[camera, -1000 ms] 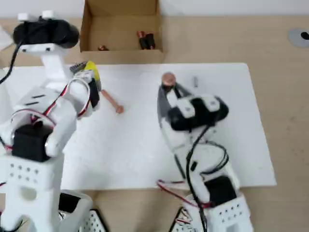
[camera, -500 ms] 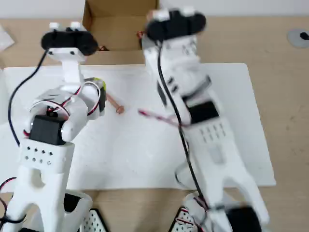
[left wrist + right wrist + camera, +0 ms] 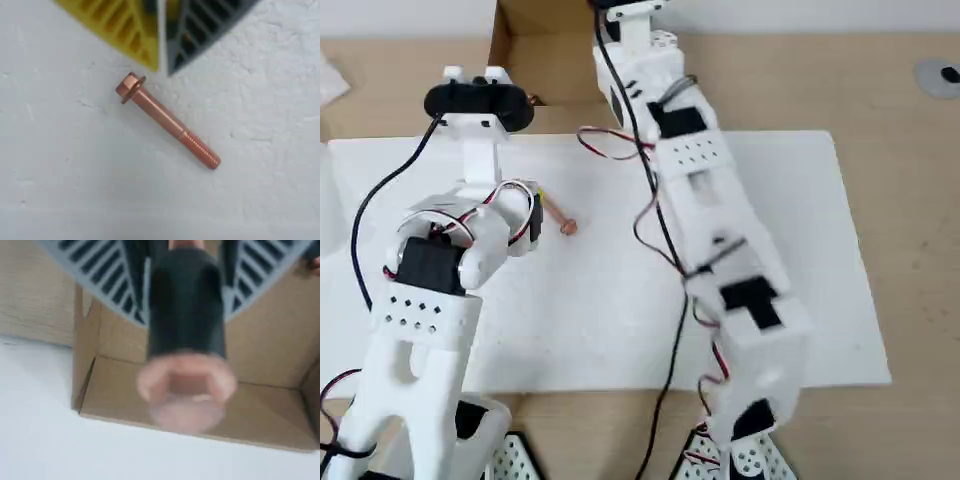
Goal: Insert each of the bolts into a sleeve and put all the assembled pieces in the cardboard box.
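Left gripper (image 3: 161,64): yellow and black fingers drawn together with nothing between them, tips just beside the head of a loose copper bolt (image 3: 167,127) that lies flat on the white sheet (image 3: 75,190). Right gripper (image 3: 185,285): grey fingers clamped on a black sleeve (image 3: 185,310), with the head of a second bolt (image 3: 186,385) sticking out of the sleeve's end; the piece is held over the open cardboard box (image 3: 107,340). High view: the right arm is stretched across the sheet to the box at the far side of the table (image 3: 900,150).
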Controlling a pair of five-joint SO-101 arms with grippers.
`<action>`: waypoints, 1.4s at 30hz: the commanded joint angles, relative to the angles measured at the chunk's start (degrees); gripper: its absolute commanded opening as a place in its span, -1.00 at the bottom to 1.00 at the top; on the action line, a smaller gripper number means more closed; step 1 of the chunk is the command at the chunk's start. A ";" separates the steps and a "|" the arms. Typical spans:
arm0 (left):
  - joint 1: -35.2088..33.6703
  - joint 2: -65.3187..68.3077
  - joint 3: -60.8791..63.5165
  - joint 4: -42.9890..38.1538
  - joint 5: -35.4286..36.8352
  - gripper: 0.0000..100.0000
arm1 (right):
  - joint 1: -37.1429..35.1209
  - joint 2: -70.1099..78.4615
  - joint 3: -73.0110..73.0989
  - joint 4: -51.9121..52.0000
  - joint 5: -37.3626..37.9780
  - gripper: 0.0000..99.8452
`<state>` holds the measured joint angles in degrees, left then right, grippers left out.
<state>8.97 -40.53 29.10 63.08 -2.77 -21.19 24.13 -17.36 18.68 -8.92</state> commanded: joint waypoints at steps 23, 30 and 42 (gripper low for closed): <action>-0.35 -0.04 0.26 -1.05 -0.35 -0.99 | 2.68 41.01 -42.77 4.04 0.97 -0.97; -0.53 -0.57 0.26 -1.05 -0.26 -0.99 | 2.24 40.75 -42.86 12.13 7.82 -0.85; -0.70 -0.04 0.35 -0.79 -0.35 -0.99 | 2.42 40.66 -44.18 15.56 10.29 -0.21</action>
<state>8.97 -40.44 29.71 63.08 -2.77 -18.99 66.15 -58.33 33.98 0.48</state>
